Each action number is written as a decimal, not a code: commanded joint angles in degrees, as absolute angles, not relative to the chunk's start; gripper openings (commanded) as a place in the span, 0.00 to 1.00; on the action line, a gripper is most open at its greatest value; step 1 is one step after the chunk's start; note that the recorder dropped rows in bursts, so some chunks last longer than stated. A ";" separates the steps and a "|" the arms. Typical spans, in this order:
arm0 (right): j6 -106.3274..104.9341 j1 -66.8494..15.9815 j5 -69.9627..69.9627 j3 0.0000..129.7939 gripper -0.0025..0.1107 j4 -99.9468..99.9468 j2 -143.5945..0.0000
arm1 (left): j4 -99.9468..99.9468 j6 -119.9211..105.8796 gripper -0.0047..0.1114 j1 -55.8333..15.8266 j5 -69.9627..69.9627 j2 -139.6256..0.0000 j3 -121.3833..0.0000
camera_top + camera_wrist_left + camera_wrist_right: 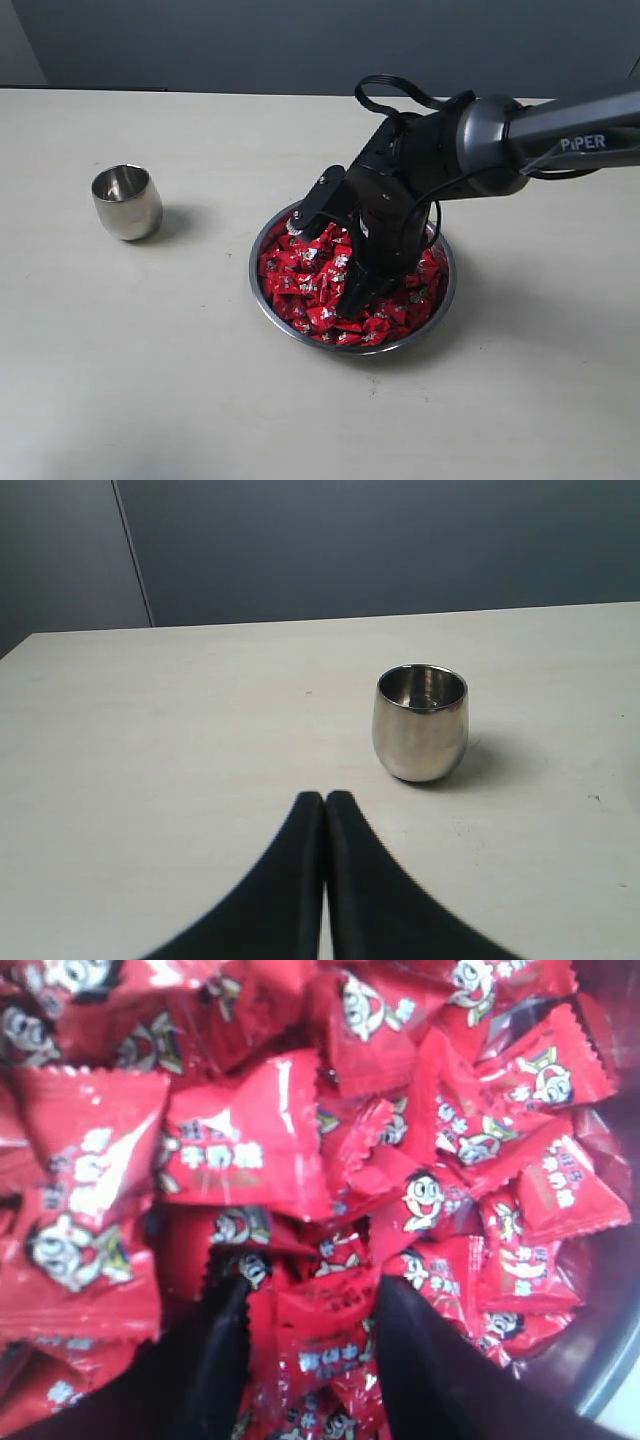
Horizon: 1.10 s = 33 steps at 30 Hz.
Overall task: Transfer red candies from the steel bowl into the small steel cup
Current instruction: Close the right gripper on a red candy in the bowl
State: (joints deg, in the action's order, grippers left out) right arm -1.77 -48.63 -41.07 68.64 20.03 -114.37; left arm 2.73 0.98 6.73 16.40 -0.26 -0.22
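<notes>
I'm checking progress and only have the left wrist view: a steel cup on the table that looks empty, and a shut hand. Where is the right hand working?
Observer: The right hand is down inside the steel bowl, its tips among the red candies that fill it.
Operator: Has it closed on one?
Observer: No. In the right wrist view its jaws stand apart, with candies lying in the gap between them.
</notes>
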 commanded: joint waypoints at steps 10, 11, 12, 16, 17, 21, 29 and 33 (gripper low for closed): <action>-0.60 -48.68 -40.15 68.80 0.38 21.83 -114.54 | 2.60 1.12 0.04 6.77 16.31 0.00 0.00; 0.00 -48.68 -40.15 68.80 0.38 22.26 -114.54 | 2.60 1.12 0.04 6.77 16.31 0.00 0.00; 0.00 -48.68 -40.15 68.80 0.36 22.56 -114.54 | 2.60 1.12 0.04 6.77 16.31 0.00 0.00; 0.00 -48.68 -40.16 68.80 0.23 22.68 -114.54 | 2.60 1.12 0.04 6.77 16.31 0.00 0.00; 0.00 -48.68 -40.16 68.80 0.19 22.68 -114.54 | 2.60 1.12 0.04 6.77 16.31 0.00 0.00; 0.00 -48.68 -40.16 68.80 0.08 23.05 -114.54 | 2.60 1.12 0.04 6.77 16.31 0.00 0.00; 0.61 -48.68 -40.52 68.80 0.01 23.93 -114.17 | 2.60 1.12 0.04 6.77 16.31 0.00 0.00; 1.15 -48.68 -40.77 68.80 0.01 24.43 -112.11 | 2.60 1.12 0.04 6.77 16.31 0.00 0.00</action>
State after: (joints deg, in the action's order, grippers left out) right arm 0.68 -48.76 -40.47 68.64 23.34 -114.08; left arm 2.73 0.98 6.73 16.40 -0.26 -0.22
